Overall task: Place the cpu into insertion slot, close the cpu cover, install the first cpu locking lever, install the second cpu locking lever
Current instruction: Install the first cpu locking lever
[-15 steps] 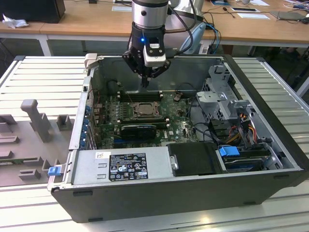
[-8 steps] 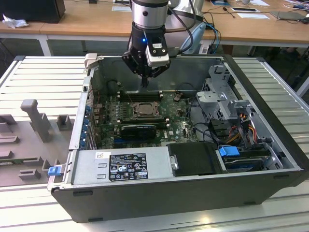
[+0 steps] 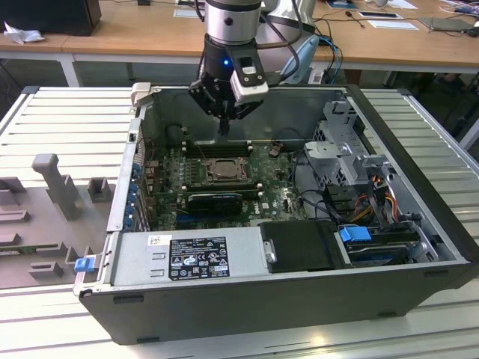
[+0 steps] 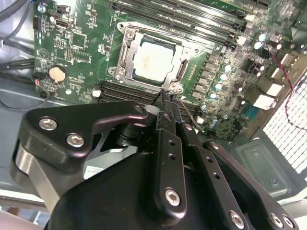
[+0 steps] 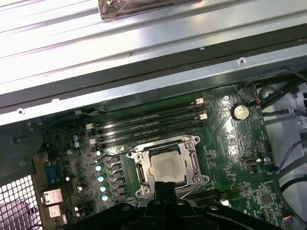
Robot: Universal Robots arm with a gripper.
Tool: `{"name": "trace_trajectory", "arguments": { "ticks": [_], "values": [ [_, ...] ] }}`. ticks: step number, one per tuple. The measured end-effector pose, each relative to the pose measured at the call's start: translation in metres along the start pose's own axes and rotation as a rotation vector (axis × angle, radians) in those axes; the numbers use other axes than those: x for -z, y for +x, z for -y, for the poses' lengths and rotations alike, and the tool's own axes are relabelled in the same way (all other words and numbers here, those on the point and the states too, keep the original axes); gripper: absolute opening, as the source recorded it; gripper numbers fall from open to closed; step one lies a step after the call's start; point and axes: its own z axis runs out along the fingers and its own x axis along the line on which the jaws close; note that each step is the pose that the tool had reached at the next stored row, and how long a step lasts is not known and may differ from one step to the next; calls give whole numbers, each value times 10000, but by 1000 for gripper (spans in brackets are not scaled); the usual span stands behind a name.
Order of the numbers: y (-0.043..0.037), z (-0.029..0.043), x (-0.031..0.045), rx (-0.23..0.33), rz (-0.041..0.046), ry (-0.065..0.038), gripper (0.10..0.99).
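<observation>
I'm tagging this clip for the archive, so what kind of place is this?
Probably a robotics lab or test workshop: an open computer case lies on a slatted metal table, the gripper hangs over its motherboard, and wooden desks stand behind.

Even overhead room light; glare on cpu [image 4: 152, 60] top and case wall [image 5: 72, 28]; gripper [image 4: 165, 103] body blurred up close.

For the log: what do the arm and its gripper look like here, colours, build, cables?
In the exterior view the arm is a silver-grey cylinder with a black band and a blue light, a white-and-grey camera box clamped beside it, and grey cables trailing off. The gripper is matte black; in the second wrist view its linkage bars carry silver screws.
</observation>
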Motion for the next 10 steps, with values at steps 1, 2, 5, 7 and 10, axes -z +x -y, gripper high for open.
{"name": "trace_trajectory", "arguments": {
  "ticks": [1, 2, 5, 7, 10],
  "values": [
    [0, 0, 0, 139, -4, 3, 106],
    [0, 0, 0, 291, -9, 6, 106],
    [0, 0, 0, 569, -18, 11, 106],
    [0, 0, 0, 806, -26, 17, 106],
    [0, 0, 0, 1236, -37, 25, 106]
  ]
}}
